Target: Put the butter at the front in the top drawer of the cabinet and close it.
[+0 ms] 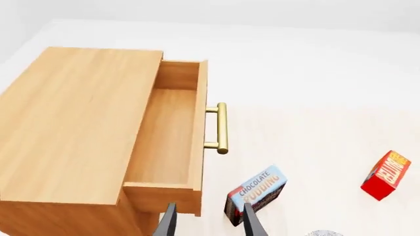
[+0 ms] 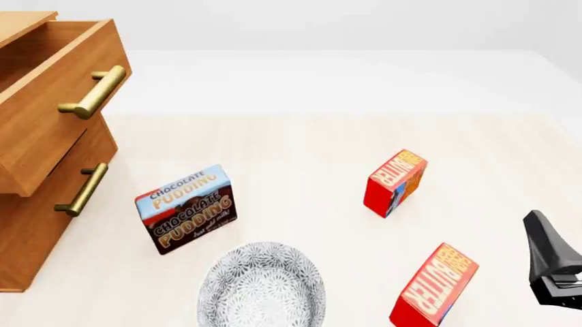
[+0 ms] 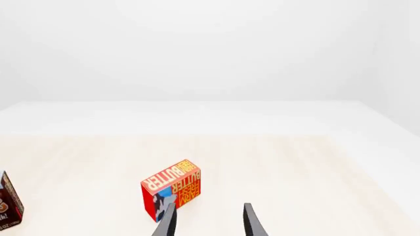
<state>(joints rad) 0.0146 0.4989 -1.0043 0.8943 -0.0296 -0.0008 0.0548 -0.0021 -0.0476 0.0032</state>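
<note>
Nearest in the front view, the butter [image 2: 435,286] to be stowed stands tilted on the worktop [image 2: 309,143], its lower corner cut off by the picture's edge. Just to its right a dark piece of the right arm shows, mostly out of frame. A patterned plate [image 2: 262,286] lies to the butter's left, also cropped below. Farther back sit the chocolate pudding box [image 2: 187,208] and a second butter carton [image 2: 396,182], well apart.

At far left the cabinet [image 2: 37,225] is only partly seen; its top drawer [image 1: 172,142] stands pulled out, nothing visible inside.

The left tool [image 1: 208,221] hangs spread and holds nothing, only its fingertips showing. The right tool [image 3: 208,221] is likewise spread and bare, the second carton beyond it.
</note>
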